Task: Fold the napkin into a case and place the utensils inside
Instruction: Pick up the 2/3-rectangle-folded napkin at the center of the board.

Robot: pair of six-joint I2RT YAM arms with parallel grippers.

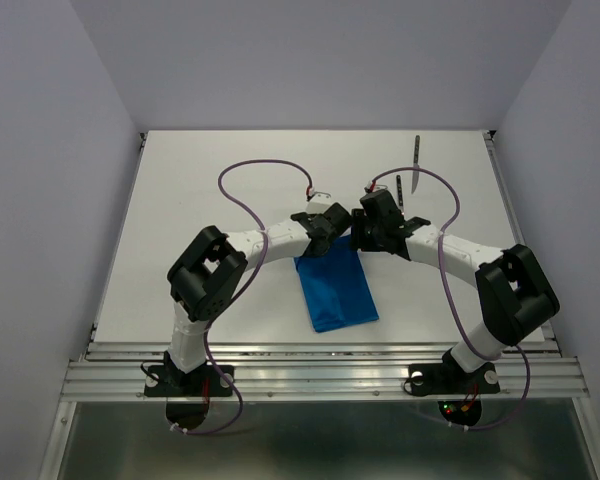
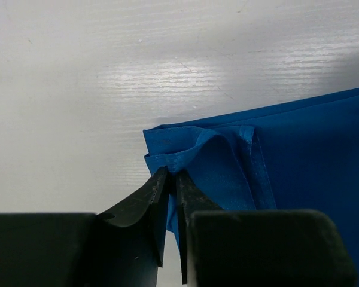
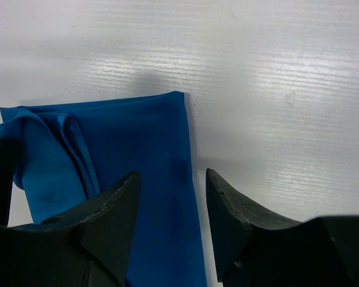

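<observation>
The left gripper is clamped narrow on the napkin, pinching a raised, hemmed fold at the cloth's corner between its two dark fingertips. From that pinch the rest of the blue cloth spreads flat to the gripper's right, while bare white table lies ahead of it and to its left. The right gripper is spread wide and holds nothing. The napkin's straight side edge runs up between its fingers, so one finger sits over the cloth and the other sits over bare table. The cloth's far corner lies just ahead of this gripper. In the overhead view both grippers meet at the far end of the folded napkin, which stretches back toward the arm bases. Beyond the right gripper lie two slim utensils, the nearer utensil close by and the farther utensil past it.
</observation>
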